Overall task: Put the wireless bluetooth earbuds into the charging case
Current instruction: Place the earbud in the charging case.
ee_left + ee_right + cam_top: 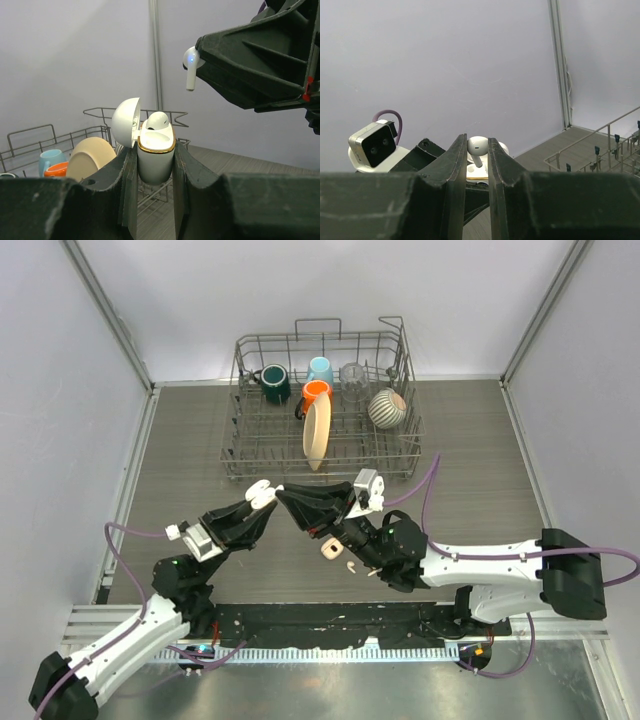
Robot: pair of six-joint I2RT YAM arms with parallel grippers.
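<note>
between the fingers of the right pincer (477, 150), an earbud (478, 145) was pinched by its white head, its stem pointing down and a small blue light glowing on it in the left wrist view. it hung above and to one side of the charging case (155, 160), not touching it. the case stood upright, clamped by its sides in the left pincer (155, 150), both raised above the desk (480, 470). its round lid (125, 122) was swung open to the side, and a second earbud (157, 120) already sat in one socket behind the gold rim. under the right arm a small pale rounded object (330, 548) lay on the desk, too small to identify. farther back stood a wire dish rack (405, 455) holding mugs and a tan dish (317, 435).
</note>
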